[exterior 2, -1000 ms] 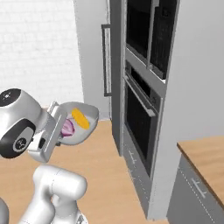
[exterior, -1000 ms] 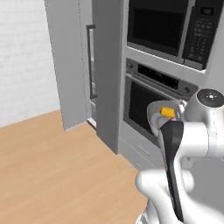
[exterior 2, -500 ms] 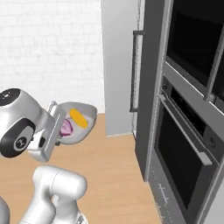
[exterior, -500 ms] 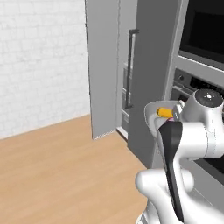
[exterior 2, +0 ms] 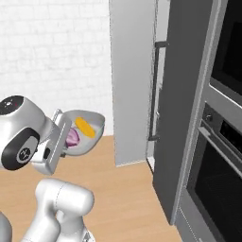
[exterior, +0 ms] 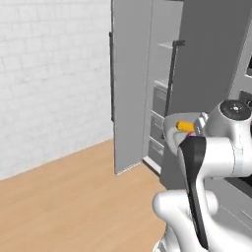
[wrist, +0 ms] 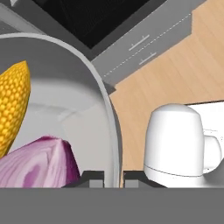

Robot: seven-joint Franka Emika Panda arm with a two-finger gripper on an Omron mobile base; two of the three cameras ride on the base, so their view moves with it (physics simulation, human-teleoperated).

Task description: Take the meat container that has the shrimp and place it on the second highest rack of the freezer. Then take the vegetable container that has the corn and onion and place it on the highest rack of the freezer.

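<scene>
Yellow corn (wrist: pixel 12 103), purple onion (wrist: pixel 41 162), grey freezer (exterior 2: pixel 134 71).

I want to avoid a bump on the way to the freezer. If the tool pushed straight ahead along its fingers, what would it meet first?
The tool is already shut on the rim of the grey container holding corn and onion. Beyond that rim lie grey drawers and wood floor; depth is unclear.
</scene>
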